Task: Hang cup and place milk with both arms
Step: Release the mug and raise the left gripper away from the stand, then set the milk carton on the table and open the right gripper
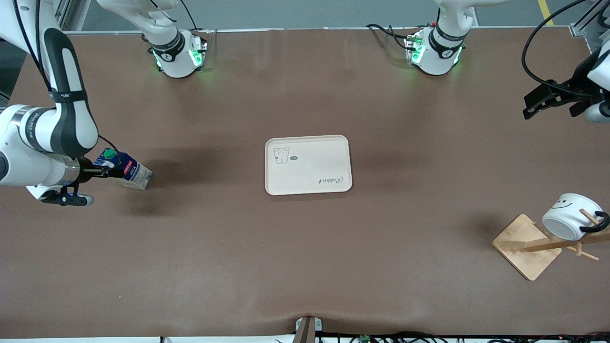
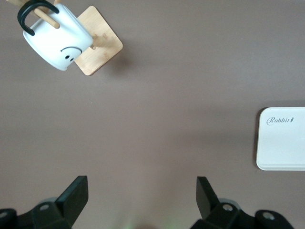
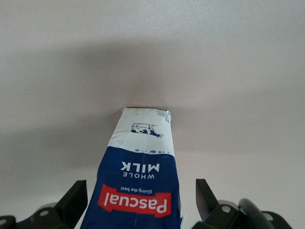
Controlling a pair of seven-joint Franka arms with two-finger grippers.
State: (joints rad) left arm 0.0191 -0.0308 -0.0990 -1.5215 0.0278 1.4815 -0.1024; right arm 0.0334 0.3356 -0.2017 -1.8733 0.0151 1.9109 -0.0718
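The dark-blue milk carton (image 1: 125,169) with a green cap stands on the table at the right arm's end. My right gripper (image 1: 110,170) is open with a finger on each side of the carton's upper part, and gaps show on both sides in the right wrist view (image 3: 140,193). The carton (image 3: 138,162) doesn't fill the space between the fingers there. The white smiley cup (image 1: 568,216) hangs by its black handle on a peg of the wooden rack (image 1: 524,245) at the left arm's end. My left gripper (image 1: 536,105) is open and empty in the air, also in the left wrist view (image 2: 142,188), apart from the cup (image 2: 57,45).
A cream tray (image 1: 310,166) with a small bear drawing lies at the table's middle, and its corner shows in the left wrist view (image 2: 283,148). The rack's square base (image 2: 97,47) sits on the brown table. Both arm bases glow green along the table's edge farthest from the front camera.
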